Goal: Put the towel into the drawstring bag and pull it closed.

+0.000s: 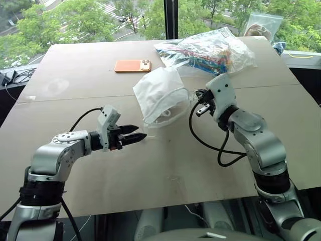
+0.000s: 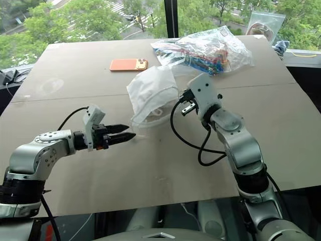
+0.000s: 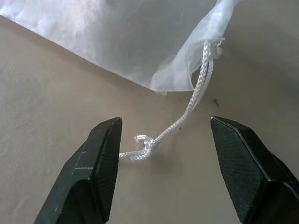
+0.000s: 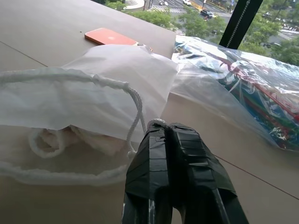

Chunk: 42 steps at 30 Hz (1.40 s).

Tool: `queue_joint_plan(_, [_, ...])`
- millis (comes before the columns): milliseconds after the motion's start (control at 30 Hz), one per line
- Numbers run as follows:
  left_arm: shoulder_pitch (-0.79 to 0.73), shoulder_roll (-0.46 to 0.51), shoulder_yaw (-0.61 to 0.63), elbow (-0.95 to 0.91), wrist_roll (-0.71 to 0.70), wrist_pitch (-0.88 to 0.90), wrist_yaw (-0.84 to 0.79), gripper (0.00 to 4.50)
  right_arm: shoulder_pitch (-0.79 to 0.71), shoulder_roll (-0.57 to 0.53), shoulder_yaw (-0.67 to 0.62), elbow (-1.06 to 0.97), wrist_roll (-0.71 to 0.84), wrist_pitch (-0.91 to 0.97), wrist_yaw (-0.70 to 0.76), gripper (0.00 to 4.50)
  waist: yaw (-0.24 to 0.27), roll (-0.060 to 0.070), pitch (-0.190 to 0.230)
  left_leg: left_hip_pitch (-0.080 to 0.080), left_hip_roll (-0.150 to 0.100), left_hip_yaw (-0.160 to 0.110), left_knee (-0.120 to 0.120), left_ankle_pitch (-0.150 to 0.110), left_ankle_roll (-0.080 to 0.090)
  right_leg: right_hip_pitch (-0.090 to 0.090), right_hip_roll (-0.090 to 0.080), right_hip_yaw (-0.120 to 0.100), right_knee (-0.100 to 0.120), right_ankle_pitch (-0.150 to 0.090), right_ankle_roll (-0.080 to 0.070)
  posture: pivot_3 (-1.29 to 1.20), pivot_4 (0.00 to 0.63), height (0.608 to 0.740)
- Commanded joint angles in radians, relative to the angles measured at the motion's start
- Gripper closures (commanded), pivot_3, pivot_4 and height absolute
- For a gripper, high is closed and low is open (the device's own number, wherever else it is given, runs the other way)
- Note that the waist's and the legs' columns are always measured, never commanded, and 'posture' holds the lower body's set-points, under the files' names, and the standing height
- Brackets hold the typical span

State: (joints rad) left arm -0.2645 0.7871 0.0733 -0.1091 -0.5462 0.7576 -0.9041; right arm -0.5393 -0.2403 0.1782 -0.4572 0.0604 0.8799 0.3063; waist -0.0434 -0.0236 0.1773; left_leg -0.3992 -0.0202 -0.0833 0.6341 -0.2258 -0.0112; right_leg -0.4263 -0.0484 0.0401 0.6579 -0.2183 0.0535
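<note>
- Left gripper point(image 1: 142, 135), nearest, reaches level across the table point(image 1: 75, 75); fingers spread, empty, flanking a loose knotted cord end point(image 3: 142, 148).
- Right gripper point(image 4: 161, 128), clamped on the cord point(image 4: 136, 105), holds up the drawstring bag point(image 1: 158, 93) mid-table.

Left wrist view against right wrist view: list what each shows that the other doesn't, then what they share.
Left wrist view alone: the left gripper, open, with a knotted cord end lying on the table between its fingers, untouched.

Right wrist view alone: the right gripper, shut on the cord at the bag's mouth, plus the orange phone and the clear plastic bag of colourful items.

Both: the white drawstring bag, its cord, and the table.
</note>
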Motion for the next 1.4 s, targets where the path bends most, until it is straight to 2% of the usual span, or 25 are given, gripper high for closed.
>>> queue_joint_plan(33, [-0.012,-0.06,-0.031,-0.016,0.064,-0.07,0.066,1.44,-0.018,-0.009,-0.02,-0.047,0.012,0.006,0.003,4.5,0.002,0.0,0.0,0.0,0.0,0.0,0.0,0.0,0.0,0.0,0.0,0.0,0.0,0.0,0.0,0.0,0.15,0.74])
queue_joint_plan(133, [-0.013,-0.104,-0.052,-0.007,0.097,-0.101,0.092,2.74,-0.02,-0.015,-0.023,-0.045,0.009,0.004,-0.004,4.5,0.003,0.0,0.0,0.0,-0.001,0.0,0.0,0.0,0.0,0.0,-0.001,0.0,0.0,0.0,0.0,0.0,0.15,0.74])
queue_joint_plan(267, [-0.006,-0.139,-0.017,0.012,0.109,-0.139,0.122,4.45,-0.027,-0.013,-0.048,-0.042,0.011,-0.017,-0.017,4.5,0.001,0.0,0.0,0.0,0.0,0.0,0.0,0.0,0.0,0.0,0.0,0.0,0.0,0.0,0.0,0.0,0.15,0.74])
queue_joint_plan(433, [-0.1,-0.208,0.116,0.022,0.113,-0.194,0.293,4.45,-0.094,0.017,-0.177,-0.048,0.077,-0.09,-0.023,4.5,0.003,0.0,0.0,-0.001,-0.001,0.0,0.001,0.0,0.0,0.0,0.0,0.0,0.0,0.0,0.0,0.0,0.15,0.74])
queue_joint_plan(600, [-0.339,-0.195,0.273,0.113,0.176,-0.33,0.511,4.45,-0.321,-0.019,-0.377,-0.024,0.234,-0.124,0.015,4.5,0.006,-0.001,0.001,-0.002,-0.001,-0.003,0.003,0.0,0.0,0.0,0.0,-0.003,0.001,0.0,0.0,0.0,0.15,0.74])
queue_joint_plan(700, [-0.474,-0.165,0.281,0.193,0.215,-0.386,0.551,4.45,-0.431,-0.067,-0.434,0.031,0.289,-0.133,0.03,4.5,0.005,-0.001,0.001,-0.001,-0.002,-0.003,0.003,0.0,0.0,0.001,-0.001,-0.003,-0.001,0.0,0.0,0.0,0.15,0.74])
queue_joint_plan(833, [-0.689,-0.122,0.271,0.364,0.261,-0.464,0.575,4.45,-0.548,-0.199,-0.419,0.13,0.274,-0.167,0.072,4.5,0.005,-0.001,0.001,-0.001,-0.003,-0.003,0.002,0.0,0.0,0.002,-0.001,-0.004,-0.002,0.0,0.0,0.0,0.15,0.74])
queue_joint_plan(900, [-0.738,-0.101,0.265,0.436,0.289,-0.488,0.585,4.45,-0.547,-0.247,-0.393,0.147,0.246,-0.184,0.079,4.5,0.003,-0.001,0.001,-0.002,-0.003,-0.002,0.002,0.0,0.0,0.002,-0.002,-0.004,-0.002,0.0,0.0,0.0,0.15,0.74])
queue_joint_plan(1000, [-0.732,-0.067,0.238,0.515,0.331,-0.52,0.563,4.45,-0.492,-0.342,-0.354,0.173,0.154,-0.2,0.053,4.5,0.0,-0.001,0.001,-0.001,-0.003,-0.001,0.0,0.0,0.0,0.002,-0.002,-0.003,-0.003,0.0,0.001,0.0,0.15,0.74])
queue_joint_plan(1167, [-0.63,-0.023,0.286,0.673,0.359,-0.535,0.628,4.45,-0.365,-0.462,-0.415,0.203,0.008,-0.198,-0.069,4.5,0.001,-0.001,0.001,-0.001,-0.003,0.0,0.0,0.0,0.0,0.001,-0.002,-0.001,-0.002,0.0,0.001,0.0,0.15,0.74])
queue_joint_plan(1300, [-0.611,0.003,0.309,0.754,0.356,-0.561,0.678,4.45,-0.321,-0.499,-0.458,0.213,-0.021,-0.201,-0.118,4.5,0.001,-0.001,0.001,-0.003,-0.003,0.0,0.0,0.0,0.0,-0.002,-0.002,-0.001,-0.001,0.0,0.001,0.0,0.15,0.74])
queue_joint_plan(1400, [-0.62,0.011,0.325,0.811,0.339,-0.613,0.685,4.45,-0.285,-0.534,-0.499,0.237,-0.03,-0.229,-0.132,4.5,0.002,-0.001,0.001,-0.015,-0.002,-0.001,0.005,0.0,0.0,-0.012,-0.002,-0.002,0.002,0.0,0.001,0.0,0.15,0.74])
